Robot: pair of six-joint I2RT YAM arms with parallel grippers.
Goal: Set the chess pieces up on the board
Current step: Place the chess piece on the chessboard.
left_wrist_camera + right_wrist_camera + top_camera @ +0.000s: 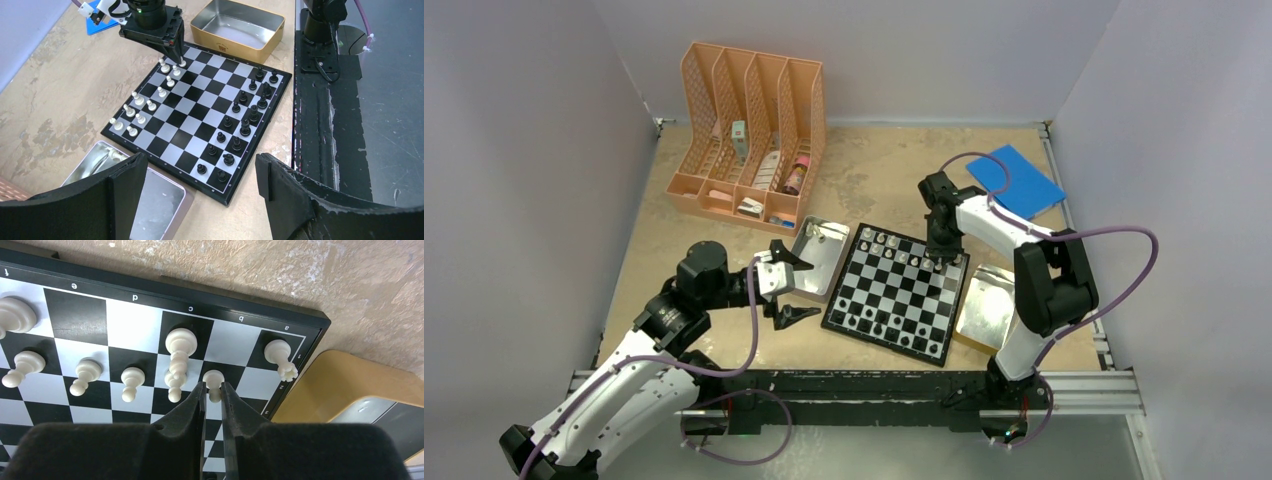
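The board (900, 291) lies at the table's centre, with white chess pieces (894, 244) along its far rows and black pieces (879, 322) along its near rows. My right gripper (942, 259) is over the board's far right corner, shut on a white pawn (214, 381) at the second row, near the white rook (280, 356). I cannot tell if the pawn touches the board. It shows in the left wrist view too (178, 59). My left gripper (795, 287) is open and empty, left of the board, near a silver tin (817, 262).
A white piece (115, 154) lies in the silver tin (150, 200). A gold tin (986, 306) sits right of the board. An orange file organiser (749, 130) stands at the back left, and a blue pad (1016, 180) lies at the back right.
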